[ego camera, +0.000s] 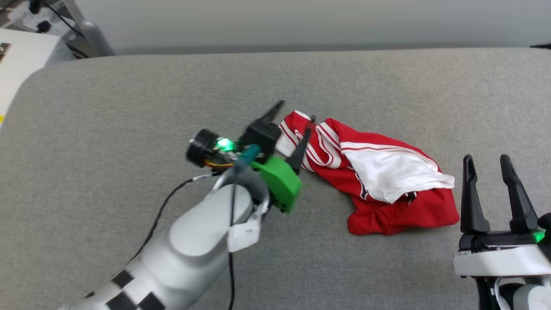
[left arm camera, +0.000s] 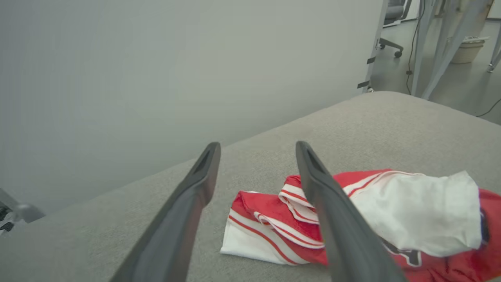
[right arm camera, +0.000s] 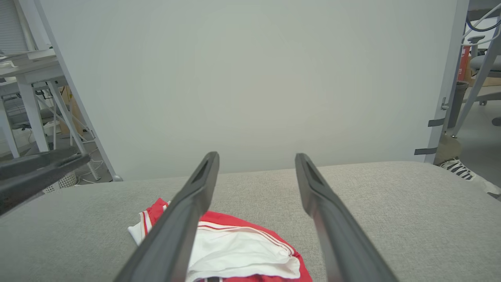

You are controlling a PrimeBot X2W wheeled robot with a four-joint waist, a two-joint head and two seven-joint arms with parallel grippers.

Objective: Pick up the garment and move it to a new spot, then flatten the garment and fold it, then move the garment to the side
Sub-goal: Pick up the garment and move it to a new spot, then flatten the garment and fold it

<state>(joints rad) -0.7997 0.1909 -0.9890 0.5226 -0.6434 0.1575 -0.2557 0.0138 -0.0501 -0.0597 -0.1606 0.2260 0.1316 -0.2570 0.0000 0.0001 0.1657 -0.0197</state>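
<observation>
The garment [ego camera: 409, 211] lies crumpled on the grey padded surface [ego camera: 129, 94], red with a white sleeve on top and red-white striped trim at its left end. My left gripper [ego camera: 294, 118] is open at that striped end, one finger crossing the trim, and holds nothing. The left wrist view has the garment [left arm camera: 415, 211] lying below and to the right of the open left gripper [left arm camera: 257, 147]. Just right of the heap, near the front edge, my right gripper [ego camera: 486, 161] stands open and empty. In its wrist view the garment [right arm camera: 235, 246] lies low between the spread fingers of the right gripper [right arm camera: 255, 156].
A pale wall runs behind the padded surface. A white table [ego camera: 21, 64] and a metal stand leg [ego camera: 86, 34] sit at the far left. Past the right end are table legs and an office chair [left arm camera: 391, 23]. A striped shoe [right arm camera: 458, 168] lies on the floor.
</observation>
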